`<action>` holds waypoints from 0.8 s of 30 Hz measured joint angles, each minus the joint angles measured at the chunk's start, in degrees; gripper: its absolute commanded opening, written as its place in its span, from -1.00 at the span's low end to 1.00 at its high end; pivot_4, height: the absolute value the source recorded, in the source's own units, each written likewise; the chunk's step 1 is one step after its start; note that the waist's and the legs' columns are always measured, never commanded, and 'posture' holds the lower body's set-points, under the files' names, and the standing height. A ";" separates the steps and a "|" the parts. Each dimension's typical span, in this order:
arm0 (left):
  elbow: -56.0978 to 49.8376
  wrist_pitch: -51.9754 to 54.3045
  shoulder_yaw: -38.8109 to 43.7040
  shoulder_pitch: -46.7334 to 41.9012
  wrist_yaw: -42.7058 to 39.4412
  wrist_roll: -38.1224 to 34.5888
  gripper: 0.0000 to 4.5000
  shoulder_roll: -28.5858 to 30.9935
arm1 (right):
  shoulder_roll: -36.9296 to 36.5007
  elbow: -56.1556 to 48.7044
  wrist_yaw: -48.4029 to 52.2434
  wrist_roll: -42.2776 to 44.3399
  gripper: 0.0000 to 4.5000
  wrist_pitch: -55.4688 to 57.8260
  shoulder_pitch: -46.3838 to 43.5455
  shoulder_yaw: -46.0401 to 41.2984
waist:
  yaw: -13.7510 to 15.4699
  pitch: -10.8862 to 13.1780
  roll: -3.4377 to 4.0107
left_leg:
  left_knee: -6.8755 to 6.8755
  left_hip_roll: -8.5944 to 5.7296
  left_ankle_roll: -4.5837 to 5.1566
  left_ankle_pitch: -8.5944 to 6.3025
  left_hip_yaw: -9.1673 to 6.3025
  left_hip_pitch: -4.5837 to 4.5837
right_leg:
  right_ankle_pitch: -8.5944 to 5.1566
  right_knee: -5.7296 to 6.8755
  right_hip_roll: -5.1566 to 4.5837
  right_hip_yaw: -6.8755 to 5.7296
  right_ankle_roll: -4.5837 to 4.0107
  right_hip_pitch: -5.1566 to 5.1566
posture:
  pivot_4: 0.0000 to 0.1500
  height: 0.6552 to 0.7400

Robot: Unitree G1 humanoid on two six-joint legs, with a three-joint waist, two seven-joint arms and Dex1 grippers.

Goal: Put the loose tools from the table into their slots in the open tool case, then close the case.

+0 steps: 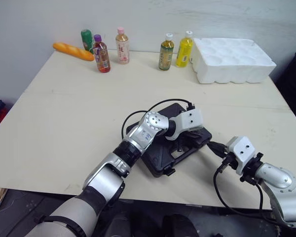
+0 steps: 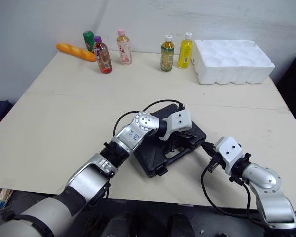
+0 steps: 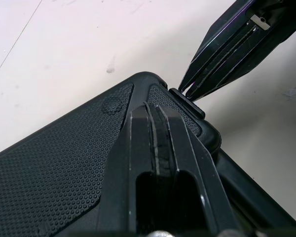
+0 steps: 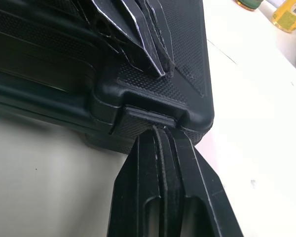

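Right gripper [image 4: 160,129], pinched together and empty, may skid off the latch [image 4: 148,114] if it pushes askew, or shove the tool case [image 1: 155,160] across the table [image 1: 64,123]. The case lies lid-down near the table's near edge, its latch touching those tips. Left gripper [image 3: 155,111], likewise pinched, presses the lid just beside.

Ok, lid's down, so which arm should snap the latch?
Right. The right gripper, fingers shut, has its tip at the latch on the case edge. The left gripper, also shut, rests on top of the case, so it is better kept pressing it down.
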 measured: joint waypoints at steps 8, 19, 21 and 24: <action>-0.18 1.44 0.15 -0.09 1.09 0.00 -0.97 0.35 | 0.39 1.24 0.51 0.02 -1.00 0.55 -2.42 1.24 | -1.00 -0.06 0.00 | -0.03 0.03 0.14 -0.10 0.00 0.10 | 0.00 0.00 -0.02 0.04 0.00 0.06 | 1.00 1.00; -0.39 2.71 0.46 -0.17 1.74 0.00 -0.97 0.50 | 3.21 5.17 -0.19 -0.96 -1.00 0.56 -4.31 2.61 | -1.44 -0.07 0.06 | -0.13 0.07 0.06 -0.12 0.00 0.13 | 0.00 -0.01 -0.01 0.08 -0.01 -0.02 | 1.00 1.00; -0.68 3.00 0.47 -0.16 1.66 0.00 -0.97 0.71 | 3.26 5.15 -0.19 -1.03 -1.00 0.63 -4.46 2.78 | -1.62 -0.07 0.06 | -0.14 0.07 -0.22 -0.28 0.00 0.13 | 0.00 -0.01 -0.01 0.08 -0.01 -0.03 | 1.00 1.00; -1.59 3.82 0.47 -0.03 1.52 0.00 -0.97 1.00 | 3.12 4.02 -0.13 -0.99 -1.00 1.73 -4.39 2.80 | -1.81 -0.06 0.08 | -0.19 0.07 -0.24 -0.29 0.00 0.11 | 0.00 -0.03 -0.01 0.09 -0.01 -0.06 | 1.00 1.00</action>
